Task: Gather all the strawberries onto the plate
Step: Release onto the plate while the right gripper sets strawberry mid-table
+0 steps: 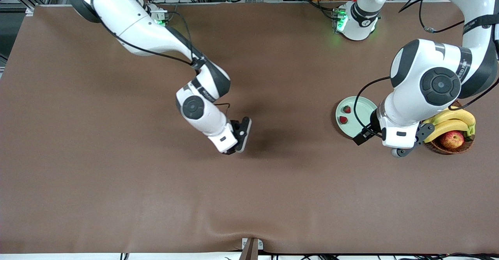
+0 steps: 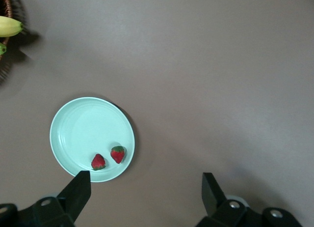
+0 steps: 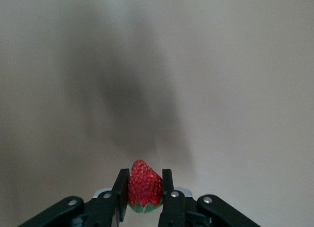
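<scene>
A: where's everything?
B: two strawberries [image 1: 346, 109] [image 1: 343, 119] sit on the plate [image 1: 360, 105], frame's right. Left pincer [image 2: 145, 187] hangs spread over its edge.
A: third?
B: right pincer [image 3: 145, 190] pinches that strawberry [image 3: 144, 192], mid-frame above the tabletop [image 1: 117, 182].

Strawberries [image 2: 98, 161] dark red, green tops. Plate [image 2: 73, 133] pale mint green, plain. Table [image 1: 117, 193] brown. Bananas [image 1: 452, 121] yellow; apple [image 1: 452, 139] red-yellow.
</scene>
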Controlling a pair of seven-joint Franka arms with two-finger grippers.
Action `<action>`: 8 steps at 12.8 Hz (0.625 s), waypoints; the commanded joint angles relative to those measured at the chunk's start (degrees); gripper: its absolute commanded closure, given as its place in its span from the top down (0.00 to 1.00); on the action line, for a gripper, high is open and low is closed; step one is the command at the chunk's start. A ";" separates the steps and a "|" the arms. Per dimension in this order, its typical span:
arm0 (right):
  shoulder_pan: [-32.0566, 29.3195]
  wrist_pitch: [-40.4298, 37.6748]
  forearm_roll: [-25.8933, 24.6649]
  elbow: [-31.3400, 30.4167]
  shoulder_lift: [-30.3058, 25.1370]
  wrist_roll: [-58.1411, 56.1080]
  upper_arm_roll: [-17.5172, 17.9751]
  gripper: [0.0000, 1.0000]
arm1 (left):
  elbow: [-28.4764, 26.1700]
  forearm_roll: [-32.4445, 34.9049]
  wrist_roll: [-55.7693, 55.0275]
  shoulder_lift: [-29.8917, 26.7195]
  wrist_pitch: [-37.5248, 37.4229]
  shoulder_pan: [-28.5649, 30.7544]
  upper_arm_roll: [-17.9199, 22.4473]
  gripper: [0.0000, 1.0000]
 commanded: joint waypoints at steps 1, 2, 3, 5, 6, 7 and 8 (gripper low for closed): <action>3.37 -0.06 0.07 -1.46 0.00 9.25 -1.48 0.00 | 2.71 -0.49 0.17 0.19 -1.62 0.29 -0.68 1.00; 3.72 -0.06 -0.01 -2.51 0.00 11.46 -1.91 0.01 | 2.62 -0.58 0.17 -0.60 -1.62 0.38 -0.94 1.00; 3.81 -0.06 -0.10 -2.96 0.00 12.79 -2.79 0.10 | 2.62 -0.58 0.17 -0.95 -1.70 0.47 -1.29 1.00; 3.73 -0.24 -0.10 -3.48 -0.18 13.68 -3.23 0.99 | 2.09 -2.24 -0.53 -0.61 -1.97 0.47 -2.78 1.00; 3.47 -0.33 -0.10 -3.58 -0.53 13.77 -3.76 1.00 | 2.09 -3.65 -1.32 -0.08 -1.97 0.29 -2.96 1.00; 3.46 -1.37 -0.02 -3.58 -1.66 13.94 -3.94 1.00 | 1.83 -4.18 -2.46 0.53 -1.88 -0.06 -2.96 1.00; 3.12 -3.99 -0.01 -3.49 -2.89 14.73 -4.11 1.00 | 1.91 -4.36 -3.17 1.58 -1.62 -0.84 -2.96 1.00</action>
